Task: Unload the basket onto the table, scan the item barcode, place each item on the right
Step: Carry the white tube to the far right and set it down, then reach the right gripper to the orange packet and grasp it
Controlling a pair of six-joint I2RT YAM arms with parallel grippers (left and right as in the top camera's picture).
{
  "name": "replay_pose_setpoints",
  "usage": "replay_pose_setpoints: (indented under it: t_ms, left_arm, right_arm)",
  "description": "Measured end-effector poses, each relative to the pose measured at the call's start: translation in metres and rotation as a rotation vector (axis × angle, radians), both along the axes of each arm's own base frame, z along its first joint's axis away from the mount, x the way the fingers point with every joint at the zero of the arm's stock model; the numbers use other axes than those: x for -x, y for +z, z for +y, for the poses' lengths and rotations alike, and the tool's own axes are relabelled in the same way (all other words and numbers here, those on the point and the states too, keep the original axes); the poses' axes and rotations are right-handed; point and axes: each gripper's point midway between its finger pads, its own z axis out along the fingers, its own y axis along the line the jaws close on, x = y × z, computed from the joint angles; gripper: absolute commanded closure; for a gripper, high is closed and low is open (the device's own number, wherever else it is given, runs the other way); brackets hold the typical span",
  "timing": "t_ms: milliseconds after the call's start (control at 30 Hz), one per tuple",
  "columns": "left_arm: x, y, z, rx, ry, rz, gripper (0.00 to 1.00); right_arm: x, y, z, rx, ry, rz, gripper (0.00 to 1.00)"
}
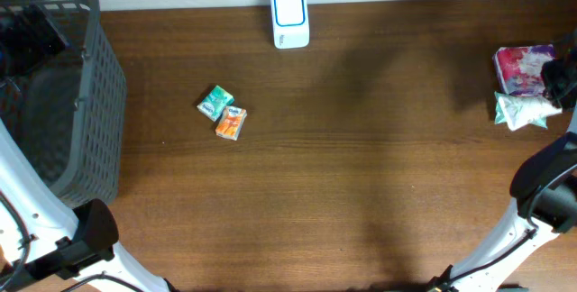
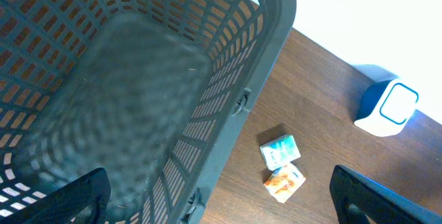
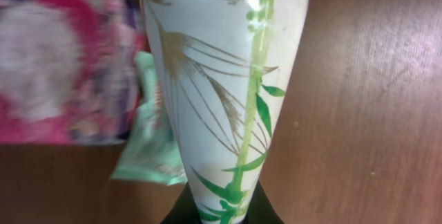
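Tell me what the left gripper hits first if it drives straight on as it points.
Probably the basket: its side wall lies straight ahead of the open left gripper, though depth is unclear.

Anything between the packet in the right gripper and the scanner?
Nothing visible. Only bare table lies between the white packet, held in the right gripper, and the scanner; the two small packs lie beyond it.

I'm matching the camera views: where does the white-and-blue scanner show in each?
Overhead: scanner at top centre.
Left wrist: right edge, mid-height.
Right wrist: absent; white packet fills it.
Shared landmark: orange packet, overhead and left wrist only.
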Motion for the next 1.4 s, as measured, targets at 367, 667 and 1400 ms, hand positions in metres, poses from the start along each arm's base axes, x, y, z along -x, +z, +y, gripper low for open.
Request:
replay_pose_setpoints:
  t_ms: [367,667,1400]
  left_arm:
    - [0.0,0.0,0.0,0.0,0.0,0.0,0.01]
    - [0.0,0.0,0.0,0.0,0.0,0.0,0.01]
    - [0.0,0.0,0.0,0.0,0.0,0.0,0.01]
  right_arm:
    - [0.029,-0.079,-0.015,-0.018,-0.019,0.114,0.01]
    - [-0.055,0.045,0.089,-0.114,0.545,-0.245,0.01]
    - [-0.056,-0.102,0.674,-0.856,1.305,-0.296,0.46]
